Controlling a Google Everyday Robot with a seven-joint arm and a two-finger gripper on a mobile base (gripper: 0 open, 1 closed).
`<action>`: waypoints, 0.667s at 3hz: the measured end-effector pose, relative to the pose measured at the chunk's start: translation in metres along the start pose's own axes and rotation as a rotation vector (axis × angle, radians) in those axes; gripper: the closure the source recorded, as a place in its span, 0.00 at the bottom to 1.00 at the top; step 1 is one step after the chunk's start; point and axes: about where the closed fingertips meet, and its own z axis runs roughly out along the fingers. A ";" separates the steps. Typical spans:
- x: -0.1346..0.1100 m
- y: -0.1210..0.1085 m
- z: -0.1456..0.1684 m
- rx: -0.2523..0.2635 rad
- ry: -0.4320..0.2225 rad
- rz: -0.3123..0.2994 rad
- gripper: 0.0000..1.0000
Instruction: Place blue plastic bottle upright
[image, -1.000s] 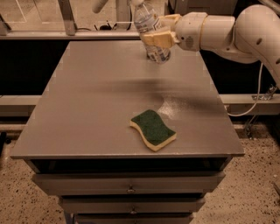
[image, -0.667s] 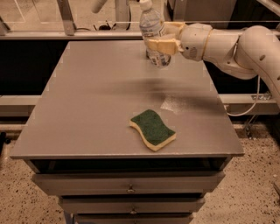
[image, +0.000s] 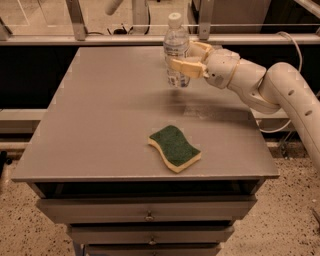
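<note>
The blue plastic bottle (image: 176, 47) is a small clear bottle with a white cap and a pale label. It stands upright at the far middle of the grey table (image: 100, 125), its base at or just above the surface. My gripper (image: 179, 57) reaches in from the right on a white arm (image: 265, 87). Its tan fingers (image: 181, 67) are closed around the bottle's middle.
A green and yellow sponge (image: 175, 147) lies near the table's front, right of centre. Drawers (image: 145, 215) sit under the tabletop. A metal rail (image: 100, 40) runs behind the far edge.
The bottle has gone from tilted to upright in my gripper, and it has come lower toward the table. The arm has drawn back a little to the right.
</note>
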 end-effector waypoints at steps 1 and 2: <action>0.012 -0.001 -0.004 -0.019 0.003 0.016 1.00; 0.019 -0.003 -0.011 -0.031 0.027 0.028 1.00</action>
